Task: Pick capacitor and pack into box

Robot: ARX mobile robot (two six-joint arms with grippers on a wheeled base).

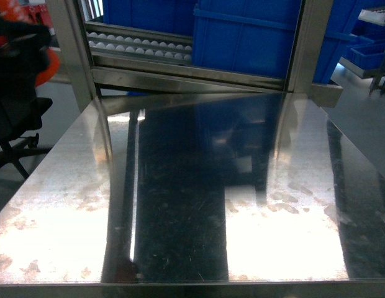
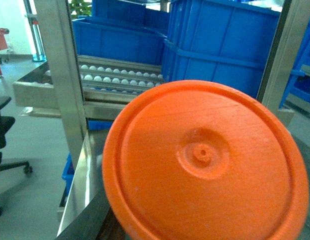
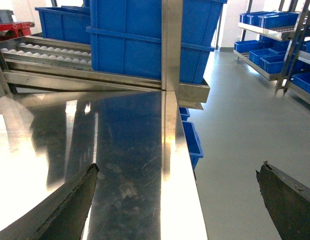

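Right wrist view, fingers [image 3: 70, 200] spread wide, empty, over steel table [image 3: 130, 135], left seen in head view.

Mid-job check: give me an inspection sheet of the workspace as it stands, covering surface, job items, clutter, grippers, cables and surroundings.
Surface: steel table, shiny, smudged and scratched, with nothing seen resting on it.
Job's things: box not seen in any view; capacitor most likely the orange piece held in the left gripper.
Clutter: nothing seen; the orange disc that fills the left wrist view, very close to the lens, is held by the left gripper.
Grippers: right gripper open, its fingers wide apart at the table's right edge, holding nothing; the left gripper is in view at the top left of the head view.
Cables: nothing seen.
Surroundings: large blue bins on a roller rack behind the table, more blue bins on shelving to the right, an office chair at left.
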